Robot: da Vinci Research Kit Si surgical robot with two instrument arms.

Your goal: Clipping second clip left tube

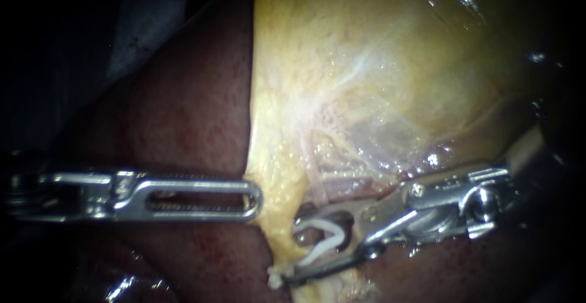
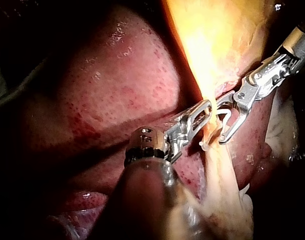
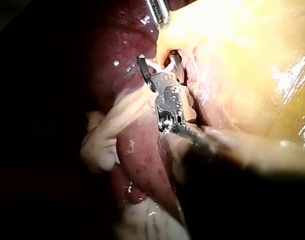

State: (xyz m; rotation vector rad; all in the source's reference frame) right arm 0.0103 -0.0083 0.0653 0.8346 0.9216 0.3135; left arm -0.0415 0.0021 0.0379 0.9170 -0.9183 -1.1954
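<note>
In the endoscope view, your right instrument (image 1: 452, 202) has its pincer (image 1: 293, 249) spread wide. A white clip (image 1: 323, 242) sits between the two halves, touching both, and it is bent open like a hook. A thin pale tube (image 1: 312, 178) runs down the yellow gallbladder (image 1: 366, 65) and goes in behind the upper half of that pincer. You cannot see whether the tube is really inside the clip. Your left instrument (image 1: 183, 196) lies flat over the red liver (image 1: 183, 113), across from the right pincer. Its pincer (image 1: 255, 199) touches the edge of the yellow skin. You cannot tell whether it is pinching that skin or only resting on it.

In the left wrist view, the left pincer (image 2: 202, 112) has its tip right at the yellow fold. The right pincer (image 2: 221, 125) is just ahead of it, spread, with the clip (image 2: 223, 117) inside.

In the right wrist view, the right pincer (image 3: 157, 62) is spread with the clip (image 3: 153, 65) in it. The tube is hard to pick out here.

You look to be at the placing step, and the clip is not squeezed yet. Next, I think you must get the tube fully between the clip's two legs, then squeeze until it locks.
</note>
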